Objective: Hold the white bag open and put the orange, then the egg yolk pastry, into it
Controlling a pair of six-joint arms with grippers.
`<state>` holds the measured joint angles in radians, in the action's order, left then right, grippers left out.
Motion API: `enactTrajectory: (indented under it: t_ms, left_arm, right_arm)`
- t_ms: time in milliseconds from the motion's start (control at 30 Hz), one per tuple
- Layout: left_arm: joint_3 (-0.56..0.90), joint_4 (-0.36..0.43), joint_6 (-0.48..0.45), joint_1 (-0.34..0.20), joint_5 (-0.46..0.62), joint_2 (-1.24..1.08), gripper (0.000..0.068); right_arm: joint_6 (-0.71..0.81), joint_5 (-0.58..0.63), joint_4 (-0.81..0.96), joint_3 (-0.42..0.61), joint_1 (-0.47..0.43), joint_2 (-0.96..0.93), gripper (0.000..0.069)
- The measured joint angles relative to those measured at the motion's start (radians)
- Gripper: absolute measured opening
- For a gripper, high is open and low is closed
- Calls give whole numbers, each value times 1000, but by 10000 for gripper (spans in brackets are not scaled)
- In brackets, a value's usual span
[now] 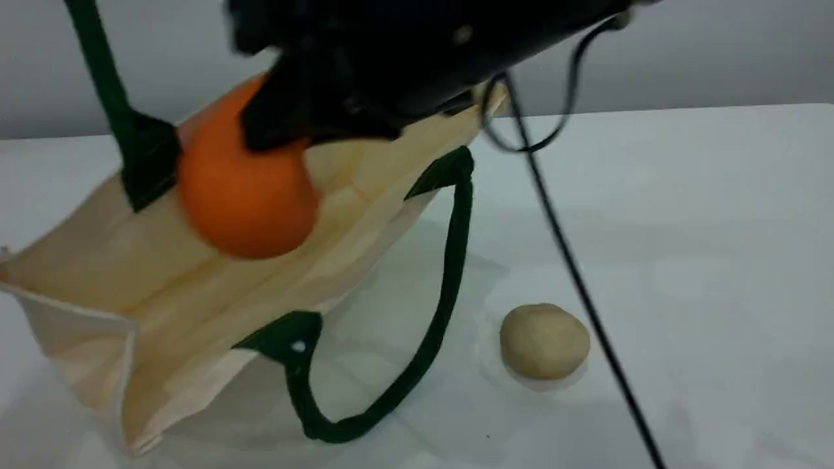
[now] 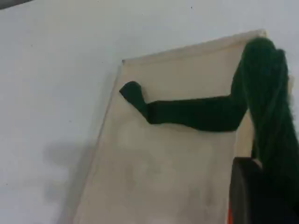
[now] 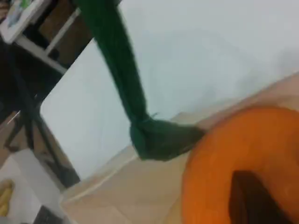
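I see the orange [image 1: 244, 195] hanging in the air over the open mouth of the white bag [image 1: 195, 286], clamped at its top by my right gripper [image 1: 287, 133], whose dark body hides the fruit's neck. In the right wrist view the orange [image 3: 243, 158] fills the lower right corner with a dark fingertip [image 3: 254, 196] pressed against its skin, so that gripper is clenched on the fruit. The fruit is above the bag's cream inner wall, not yet down inside it.

The white bag lies tilted on the table [image 1: 684, 228] with its mouth towards the camera. Its far handle [image 1: 104, 78] is pulled taut straight up and out of the top of the scene view; the near handle [image 1: 449, 260] droops in a loop onto the table surface. In the left wrist view I see a dark green strap [image 2: 268, 102] running up into my left gripper [image 2: 259, 191], which is clamped on it, with the bag's cream side panel [image 2: 168, 158] below.

The egg yolk pastry [image 1: 545, 341] sits on the table to the right of the bag, just beyond the loop of the near handle and apart from it. A thin black cable [image 1: 573, 267] from the right arm crosses the view beside the pastry.
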<state>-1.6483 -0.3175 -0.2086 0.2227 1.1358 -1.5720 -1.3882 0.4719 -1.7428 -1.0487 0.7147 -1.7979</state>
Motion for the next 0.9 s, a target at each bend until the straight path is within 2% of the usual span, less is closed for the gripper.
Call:
enactTrajectory:
  t_ms: [233, 467, 800, 900]
  left_arm:
    - [0, -2, 0, 10, 8, 0, 80]
    - [0, -5, 0, 10, 7, 0, 80]
    - [0, -118, -50, 12, 4, 0, 80]
    - [0, -126, -51, 12, 4, 0, 80]
  right_arm:
    - [-8, -37, -2, -79, 46, -104, 45]
    - [-23, -198, -5, -78, 45, -111, 45]
    - [-11, -240, -4, -89, 45, -110, 45]
    - [-25, -259, -4, -89, 44, -110, 45]
